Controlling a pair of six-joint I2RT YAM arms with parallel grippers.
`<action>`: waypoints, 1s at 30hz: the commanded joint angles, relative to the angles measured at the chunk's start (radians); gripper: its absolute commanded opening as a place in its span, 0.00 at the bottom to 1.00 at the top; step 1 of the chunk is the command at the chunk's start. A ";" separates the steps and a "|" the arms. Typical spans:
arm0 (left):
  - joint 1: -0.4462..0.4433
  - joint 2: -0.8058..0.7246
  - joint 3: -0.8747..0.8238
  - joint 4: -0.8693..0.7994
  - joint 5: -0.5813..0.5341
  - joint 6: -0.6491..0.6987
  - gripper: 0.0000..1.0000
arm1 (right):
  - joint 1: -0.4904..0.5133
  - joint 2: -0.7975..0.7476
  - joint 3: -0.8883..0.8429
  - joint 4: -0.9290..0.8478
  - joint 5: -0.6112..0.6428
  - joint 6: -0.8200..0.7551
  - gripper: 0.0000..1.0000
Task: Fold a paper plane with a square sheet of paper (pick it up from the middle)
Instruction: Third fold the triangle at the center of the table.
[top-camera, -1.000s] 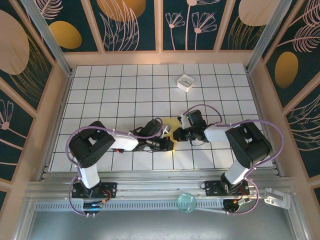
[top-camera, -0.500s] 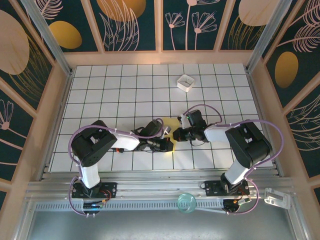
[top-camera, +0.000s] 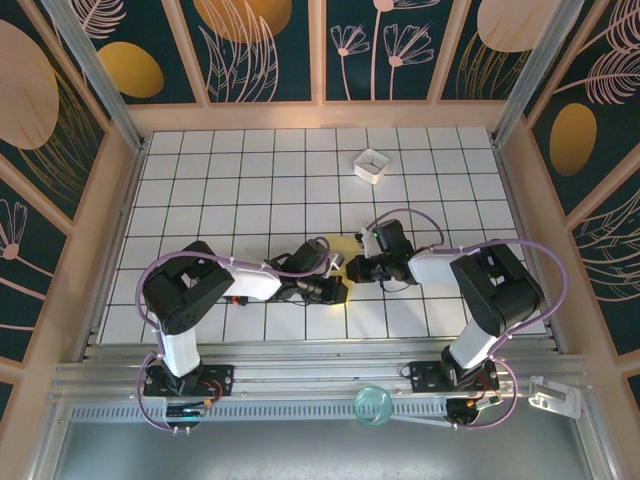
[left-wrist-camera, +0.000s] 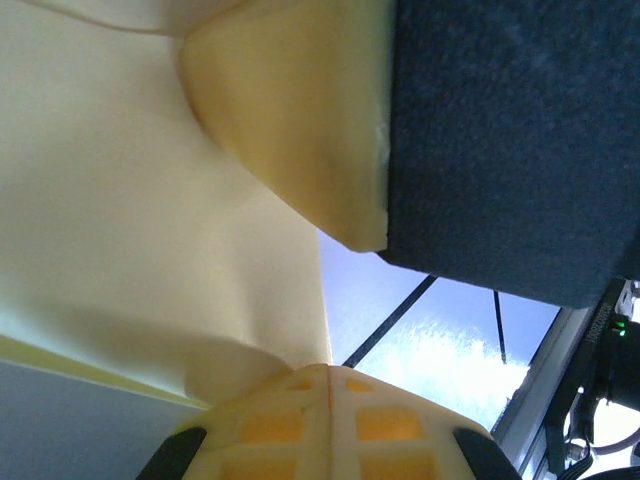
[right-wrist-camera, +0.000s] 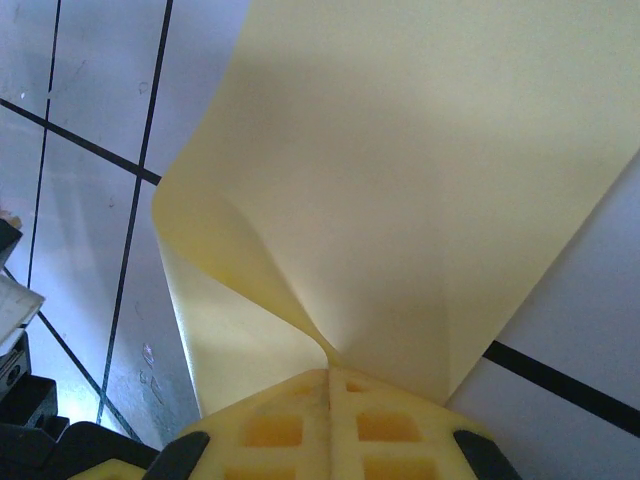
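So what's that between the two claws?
The yellow sheet of paper: left claw and right claw each pinch it, clearest in both wrist views.

Enclosed work cell, viewed from above.
A white table (top-camera: 200, 190) ruled with a black grid formed the floor, bordered by a pale wooden frame (top-camera: 320, 115). Dark teal wall panels (top-camera: 265, 50) with gold discs and outlined leaves and flowers rose on three sides, crossed by two slanting metal posts (top-camera: 95, 70). A slotted aluminium rail (top-camera: 300, 385) ran along the near edge. Lighting was bright and even.
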 joint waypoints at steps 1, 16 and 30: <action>-0.031 0.014 0.006 -0.053 -0.006 0.027 0.03 | -0.001 0.046 -0.030 -0.061 0.052 -0.012 0.00; -0.067 0.009 0.009 -0.041 0.016 0.034 0.06 | -0.001 0.044 -0.030 -0.061 0.055 -0.012 0.00; -0.075 0.019 0.030 -0.052 0.054 0.054 0.09 | -0.001 0.047 -0.028 -0.063 0.055 -0.013 0.00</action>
